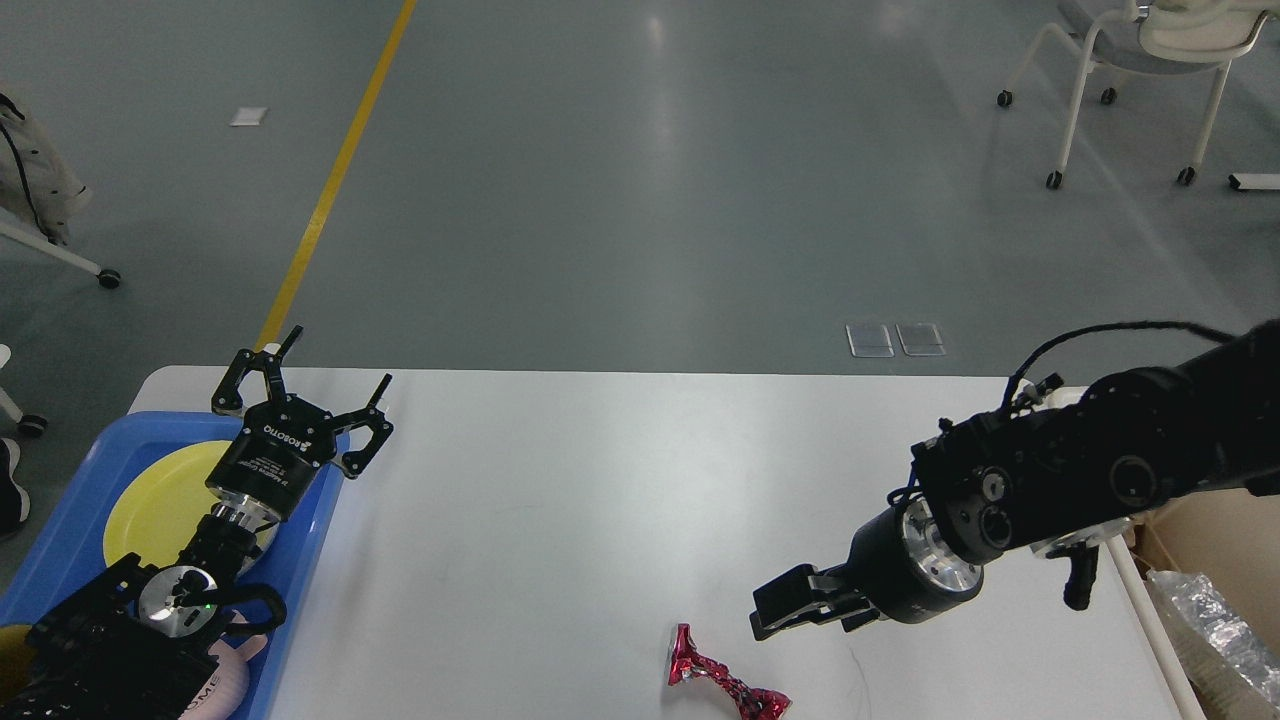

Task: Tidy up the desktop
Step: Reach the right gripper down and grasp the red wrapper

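The white desktop [600, 480] fills the lower half of the head view. A crumpled red foil wrapper [722, 685] lies on it near the front edge. My right gripper [778, 610] reaches in from the right and hangs high over the desktop, above and to the right of the wrapper, fingers pointing left. They are dark and overlap, so I cannot tell their gap. My left gripper [318, 390] is open and empty above the far right corner of the blue tray [60, 540].
The blue tray at the left holds a yellow plate [150, 500] and a pink item [228, 680]. A cream bin [1215, 545] at the desktop's right end holds silver foil [1215, 625]; my right arm partly covers it. A wheeled chair [1140, 60] stands far back right.
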